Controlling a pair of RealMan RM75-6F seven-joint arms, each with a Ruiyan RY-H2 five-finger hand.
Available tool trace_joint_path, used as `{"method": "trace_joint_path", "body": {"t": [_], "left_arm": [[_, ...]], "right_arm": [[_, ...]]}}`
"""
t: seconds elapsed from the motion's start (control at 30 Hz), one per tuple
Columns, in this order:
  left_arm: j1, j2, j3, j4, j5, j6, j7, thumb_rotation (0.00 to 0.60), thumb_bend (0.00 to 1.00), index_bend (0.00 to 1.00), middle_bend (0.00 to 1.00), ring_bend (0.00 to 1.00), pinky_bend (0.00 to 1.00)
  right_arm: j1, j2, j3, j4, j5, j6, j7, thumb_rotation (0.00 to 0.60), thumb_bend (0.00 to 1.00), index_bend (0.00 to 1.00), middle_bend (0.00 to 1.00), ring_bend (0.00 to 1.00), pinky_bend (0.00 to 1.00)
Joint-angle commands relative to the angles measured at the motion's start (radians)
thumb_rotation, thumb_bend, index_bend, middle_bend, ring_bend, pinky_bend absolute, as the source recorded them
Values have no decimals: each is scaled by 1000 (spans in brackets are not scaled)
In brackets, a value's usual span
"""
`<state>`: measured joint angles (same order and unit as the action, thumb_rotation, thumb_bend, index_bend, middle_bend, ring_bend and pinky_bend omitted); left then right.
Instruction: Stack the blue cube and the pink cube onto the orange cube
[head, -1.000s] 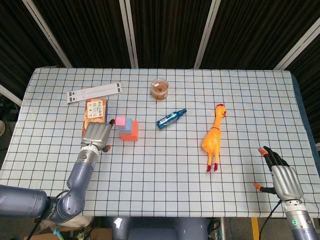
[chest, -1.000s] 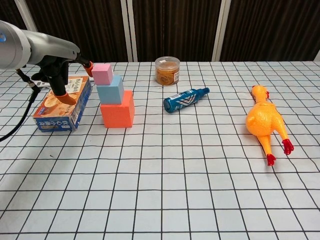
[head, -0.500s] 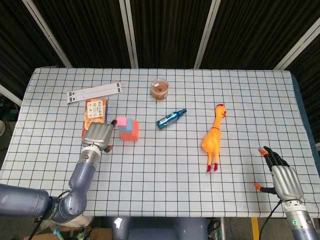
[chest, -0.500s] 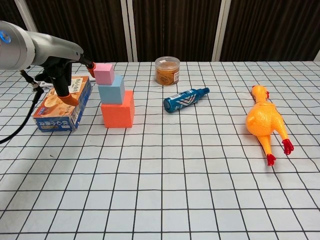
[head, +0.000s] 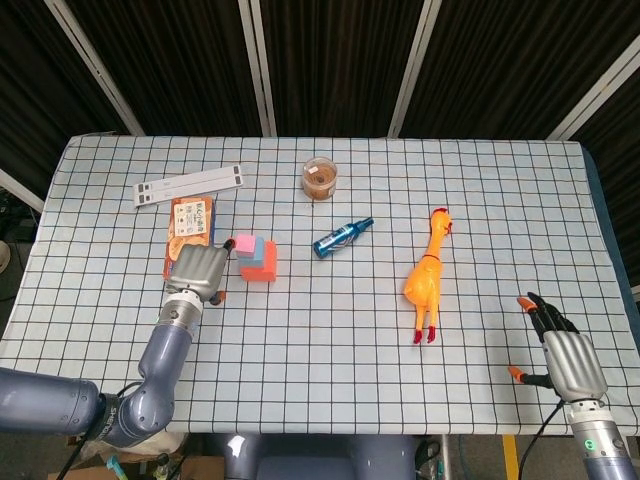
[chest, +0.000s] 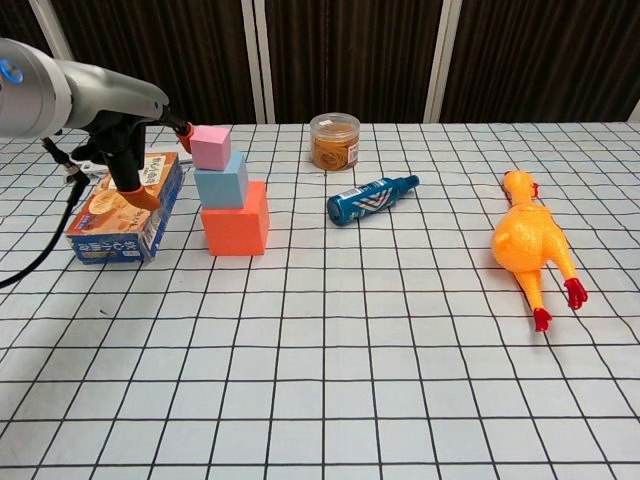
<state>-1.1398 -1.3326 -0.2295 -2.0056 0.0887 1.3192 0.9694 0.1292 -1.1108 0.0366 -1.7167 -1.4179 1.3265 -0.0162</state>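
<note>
Over the last second our left hand (chest: 128, 150) has barely moved, one fingertip apparently touching the pink cube (chest: 210, 147); grip unclear. It tops the blue cube (chest: 222, 186) on the orange cube (chest: 235, 229). Right hand (head: 570, 362) rests open, empty.

I'm looking steeply down from the head view over the whole table (head: 330, 330), while the lower, nearer chest view is facing across its same checkered top.
</note>
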Motion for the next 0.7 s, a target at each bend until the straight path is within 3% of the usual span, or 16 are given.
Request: {"method": "trace_joint_path", "body": {"t": [0.03,0.7], "left_arm": [[-1,-1,-1,0,-1,0,1,600,316,147,1000,805,780],[1,-8,0,8,0,-2,2,600,316,146,1000,805,780]], "right_arm": [[0,0,0,-1,0,0,0,600,160,124,74,128,251],[0,3,-1,-4,6,-6,-1,600,160,124,74,128,252]]}}
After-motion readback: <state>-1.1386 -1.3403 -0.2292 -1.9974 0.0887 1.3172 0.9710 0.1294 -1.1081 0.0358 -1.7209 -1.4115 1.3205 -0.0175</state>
